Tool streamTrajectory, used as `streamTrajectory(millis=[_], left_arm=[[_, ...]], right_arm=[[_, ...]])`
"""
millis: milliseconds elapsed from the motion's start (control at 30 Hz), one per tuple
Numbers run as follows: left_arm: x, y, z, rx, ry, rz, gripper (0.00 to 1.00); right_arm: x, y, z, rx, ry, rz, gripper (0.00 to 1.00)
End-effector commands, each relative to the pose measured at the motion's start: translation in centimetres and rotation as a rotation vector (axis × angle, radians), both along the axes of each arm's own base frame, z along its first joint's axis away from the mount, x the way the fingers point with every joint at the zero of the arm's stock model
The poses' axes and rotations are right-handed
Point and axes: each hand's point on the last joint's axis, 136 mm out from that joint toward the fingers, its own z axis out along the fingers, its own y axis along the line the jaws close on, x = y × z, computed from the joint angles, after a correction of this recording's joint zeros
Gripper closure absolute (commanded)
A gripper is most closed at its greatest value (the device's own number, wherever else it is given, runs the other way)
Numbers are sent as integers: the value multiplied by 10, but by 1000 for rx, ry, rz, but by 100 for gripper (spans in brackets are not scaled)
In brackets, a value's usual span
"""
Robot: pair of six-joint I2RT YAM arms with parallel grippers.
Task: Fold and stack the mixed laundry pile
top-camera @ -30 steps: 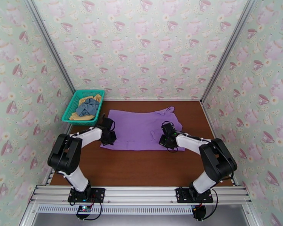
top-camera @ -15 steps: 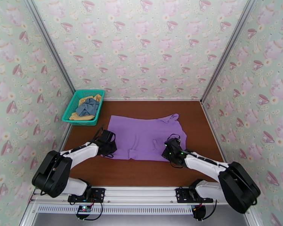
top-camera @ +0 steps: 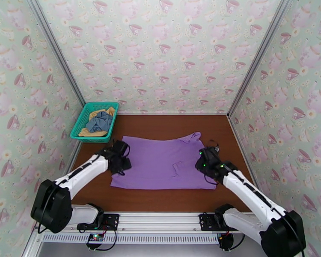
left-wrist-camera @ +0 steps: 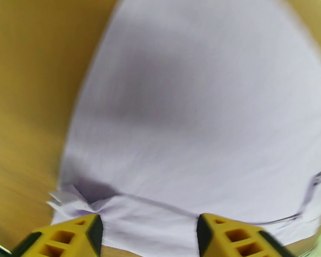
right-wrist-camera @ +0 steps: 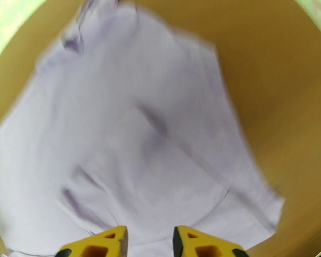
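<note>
Centre frame, the purple T-shirt (top-camera: 164, 161) looks light and limp; pinch its side hems. Left gripper (left-wrist-camera: 147, 222) spread wide, right gripper (right-wrist-camera: 147, 237) slightly parted.

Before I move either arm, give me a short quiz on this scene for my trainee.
1. True or false: the purple T-shirt lies spread on the table, outside the teal mesh basket.
2. What is in the basket? A) nothing B) a grey-blue piece and a mustard-yellow piece C) a white towel only
3. Which arm's fingers are at the shirt edge nearer the basket?
Key: 1 true; 2 B; 3 the left fingers.
</note>
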Motion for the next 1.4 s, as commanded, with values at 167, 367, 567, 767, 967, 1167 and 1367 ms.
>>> streamTrajectory(millis=[167,367,567,767,967,1167,1367], left_arm=[[63,32,23,43,9,21,33],[125,30,-7,23,77,4,35],[175,22,-36,3,107,42,39],[202,20,-65,7,159,76,45],[205,24,-94,50,222,85,46],[212,33,-113,88,236,77,47],[217,29,-127,61,253,48,68]], right_arm=[[82,23,13,-177,120,501,75],[134,35,12,-281,58,671,73],[151,50,-3,-254,47,739,72],[150,55,-20,-235,66,755,73],[150,56,-21,-233,70,760,73],[150,53,-22,-252,82,755,74],[164,35,-17,-390,120,773,68]])
